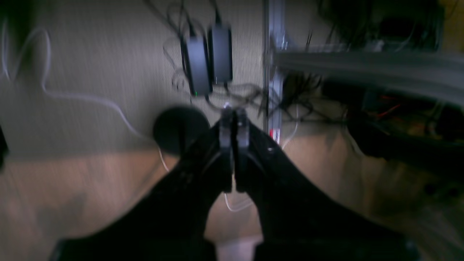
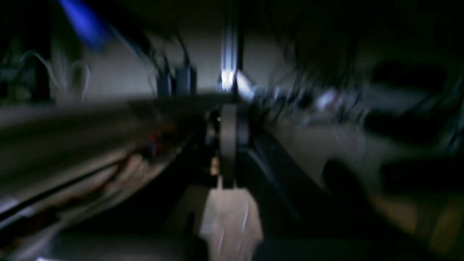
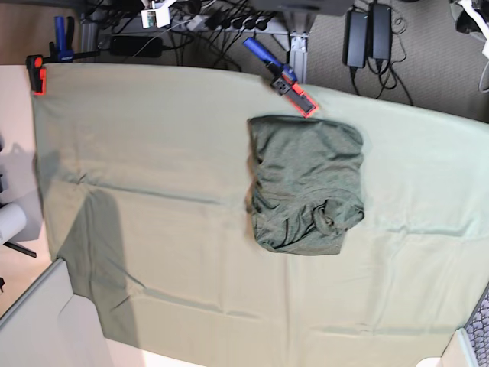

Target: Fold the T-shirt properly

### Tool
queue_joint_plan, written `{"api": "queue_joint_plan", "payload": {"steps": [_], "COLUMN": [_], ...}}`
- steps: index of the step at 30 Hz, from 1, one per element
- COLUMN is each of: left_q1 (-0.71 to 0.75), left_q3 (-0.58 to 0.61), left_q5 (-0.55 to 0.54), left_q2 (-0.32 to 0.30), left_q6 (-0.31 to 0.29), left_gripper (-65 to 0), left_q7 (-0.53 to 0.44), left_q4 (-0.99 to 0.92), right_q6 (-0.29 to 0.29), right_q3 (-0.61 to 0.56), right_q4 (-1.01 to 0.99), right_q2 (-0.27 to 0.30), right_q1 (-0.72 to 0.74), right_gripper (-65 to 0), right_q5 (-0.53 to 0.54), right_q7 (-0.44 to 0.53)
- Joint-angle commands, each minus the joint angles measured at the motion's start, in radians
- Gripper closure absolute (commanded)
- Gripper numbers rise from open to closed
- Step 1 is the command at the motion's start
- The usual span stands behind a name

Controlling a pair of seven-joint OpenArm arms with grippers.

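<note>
The T-shirt [image 3: 306, 183] lies on the pale tablecloth [image 3: 153, 153] right of the middle, folded into a compact, roughly square bundle with a bunched, wrinkly near edge. Neither arm shows in the base view. In the left wrist view my left gripper [image 1: 233, 112] is shut, fingers pressed together with nothing between them, pointing at the floor and cables beside the table. The right wrist view is dark and blurred. In it my right gripper [image 2: 232, 116] has its fingers closed together and empty, near the table's edge. The T-shirt appears in neither wrist view.
An orange clamp [image 3: 36, 73] and a blue clamp [image 3: 59, 34] hold the cloth's far left corner. A blue-and-orange clamp [image 3: 286, 80] sits at the far edge just behind the T-shirt. Two black power bricks [image 1: 208, 61] and cables lie on the floor beyond.
</note>
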Motion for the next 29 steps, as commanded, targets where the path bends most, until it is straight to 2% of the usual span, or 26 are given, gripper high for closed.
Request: {"api": "queue_joint_plan", "payload": {"steps": [1,6,14,18,22,24,27,29], "left_q1": [-0.005,-0.108,-0.388,-0.562,-0.686,-0.726,-0.755,-0.753], "left_q3": [0.015,0.195,0.621,0.816,0.856,0.838,0.801,0.772], "left_q5": [0.015,0.136,0.146,0.196,0.248,0.280,0.337,0.354], "left_q2": [-0.011,-0.016,-0.016,0.029,0.113,0.148,0.182,0.190], "left_q6": [-0.009,0.078,0.134,0.264,0.315,0.314,0.206,0.197], "left_gripper": [0.0,0.0,0.0,0.0,0.0,0.0,0.0,0.0], "left_q7": [0.005,0.014,-0.052,-0.098,-0.101,-0.101,-0.116,-0.087], "left_q4": [-0.021,-0.174,-0.529,-0.786,-0.997,-1.040,-1.023,-0.984], "right_q6": [0.000,-0.008,-0.013,-0.016,-0.019,-0.019,-0.019,-0.018], "right_q3": [0.005,0.005,0.005,0.005,0.005,0.005,0.005,0.005], "right_q4": [-0.038,-0.334,-0.674,-0.730,-0.768,-0.789,-0.795,-0.789], "right_q2": [0.009,0.045,0.052,0.053,0.053,0.053,0.053,0.053], "right_q1": [0.002,0.114,0.326,0.385,0.448,0.490,0.532,0.542], "right_gripper": [0.0,0.0,0.0,0.0,0.0,0.0,0.0,0.0], "right_q5": [0.005,0.004,-0.051,-0.087,-0.086,-0.085,-0.068,-0.041], "right_q7": [0.005,-0.022,-0.187,-0.196,-0.194,-0.209,-0.256,-0.280]}}
